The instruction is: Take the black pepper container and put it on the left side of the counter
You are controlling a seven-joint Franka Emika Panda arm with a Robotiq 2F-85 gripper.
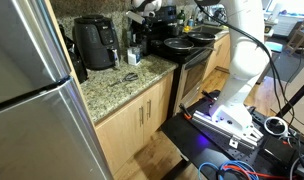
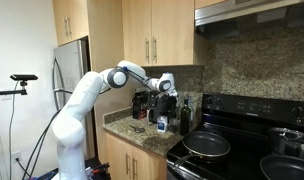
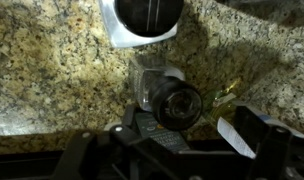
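The black pepper container [image 3: 172,100] is a clear jar with a round black lid, standing on the speckled granite counter [image 3: 52,70]. In the wrist view it sits just ahead of my gripper [image 3: 172,150] and between the two fingers, which are spread wide, open and empty. In both exterior views my gripper [image 2: 168,92] [image 1: 144,12] hangs above the small containers [image 2: 162,123] at the stove end of the counter [image 1: 117,85], well clear of them. The jar [image 1: 133,55] is small there.
A black air fryer [image 1: 95,42] stands at the back of the counter beside the steel fridge [image 1: 32,90]. The black stove with pans [image 1: 184,42] borders the counter. A dark bottle [image 2: 185,115] and a white-rimmed round object [image 3: 144,20] stand close to the jar.
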